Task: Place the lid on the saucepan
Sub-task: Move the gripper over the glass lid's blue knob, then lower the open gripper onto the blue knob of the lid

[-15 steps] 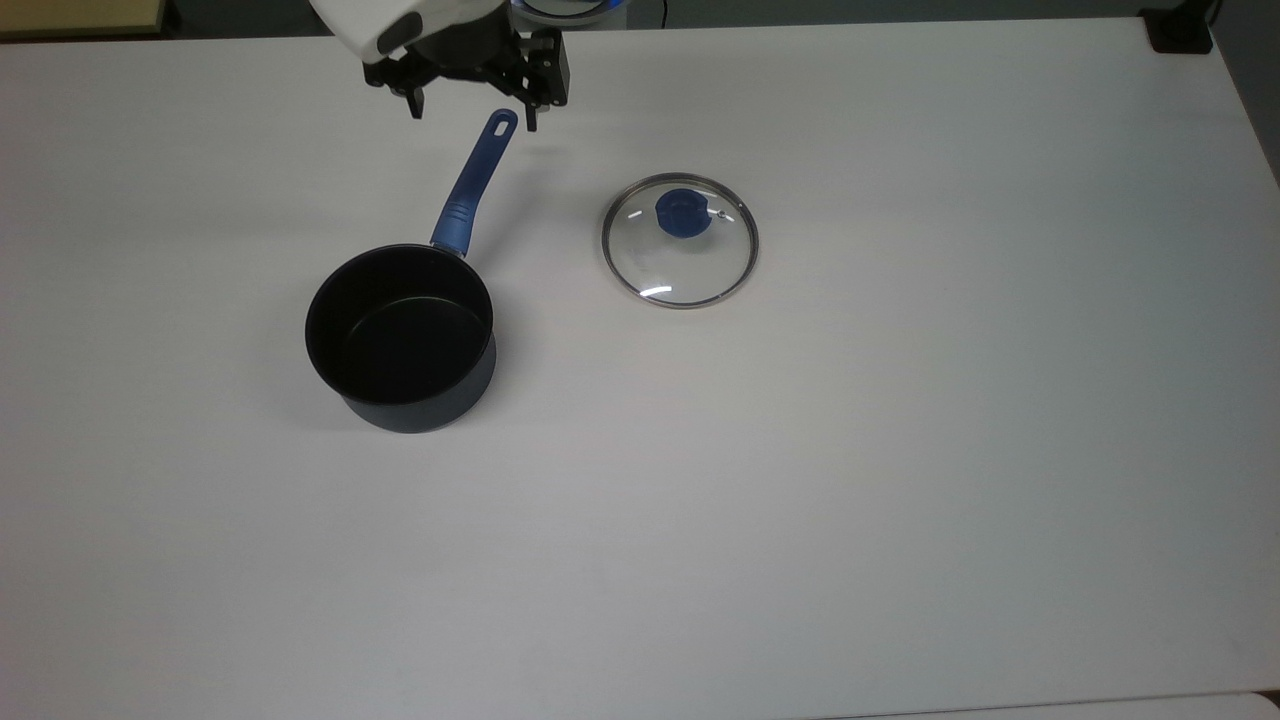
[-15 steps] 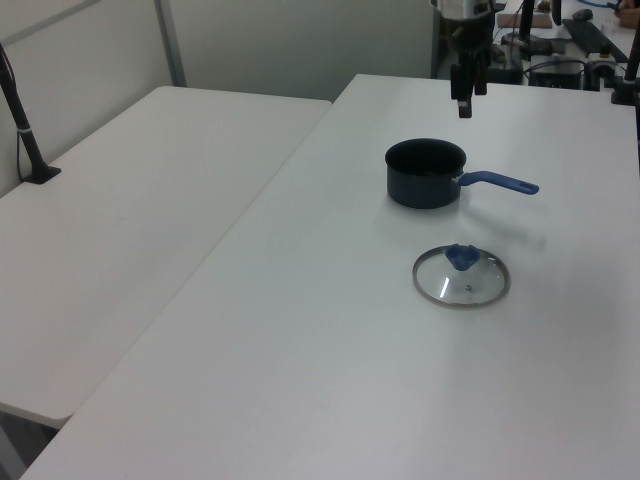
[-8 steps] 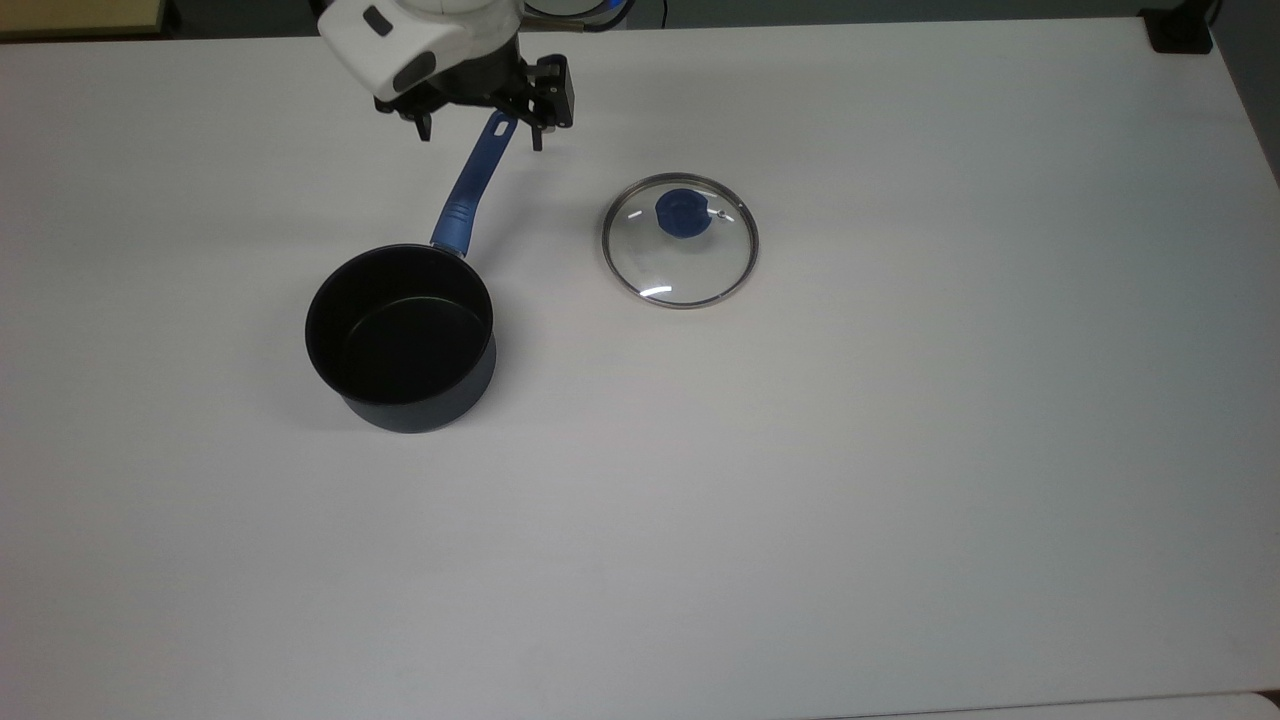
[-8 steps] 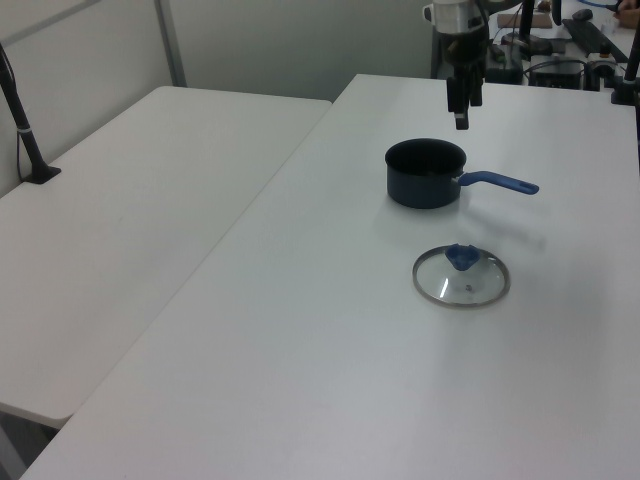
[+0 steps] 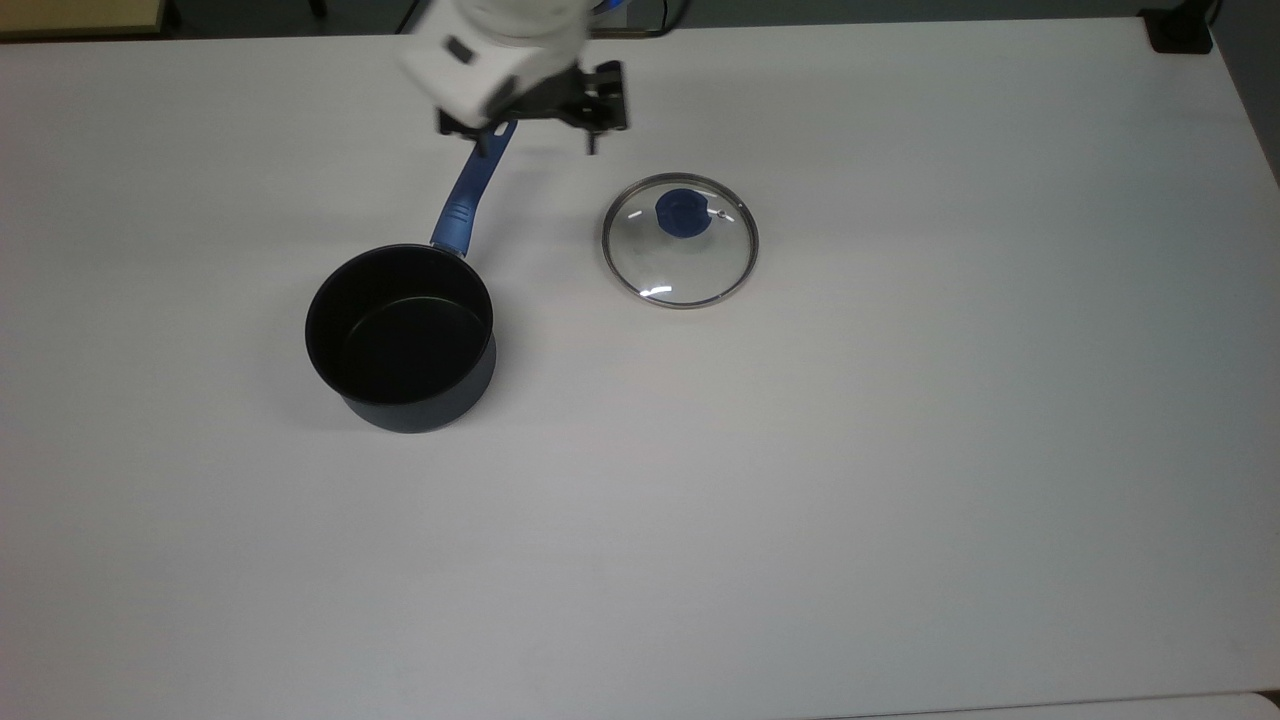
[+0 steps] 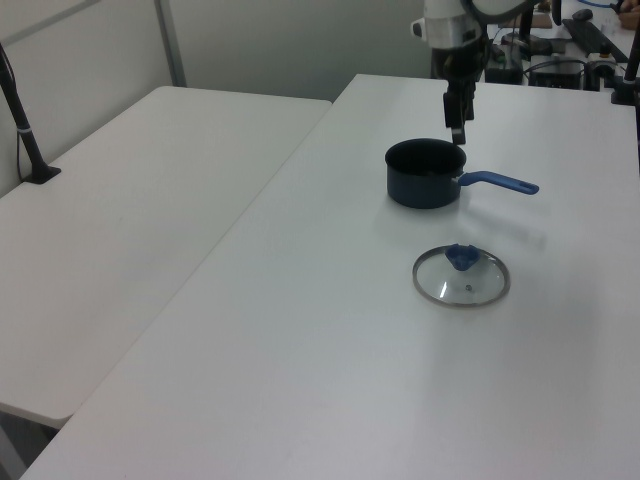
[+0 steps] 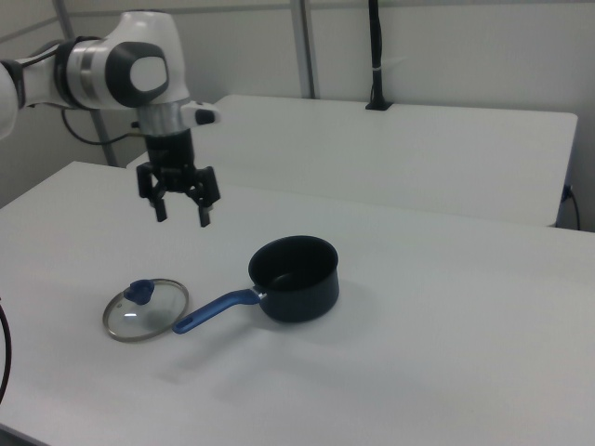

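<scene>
Lid sits flat on the tabletop, knob up, toward the far edge in the top view and just to the top view's right of the pan. Nothing touches it; glass dome, metal rim down, blue knob standing proud, which is the obvious place to take hold. Being round, the lid has no long axis to speak of, though the knob looks off-centre toward the far edge in the top view, likely just the viewing angle.

The pan stands upright and open, black inside showing, mouth ready to receive. Its long axis runs along the handle, which points away toward the far edge in the top view, slanting a little to the top view's right. That leaves the lid clear of the handle, with bare tabletop between them.

And the tool hangs in the air, fingers spread apart and empty, pointing straight down. In the right view it's high above the tabletop, between lid and pan, nearer the lid. In the top view it sits over the handle's tip, short of the knob. My read: it's set up for a top-down grab on that knob, and it needs to slide across to the top view's right and drop.
</scene>
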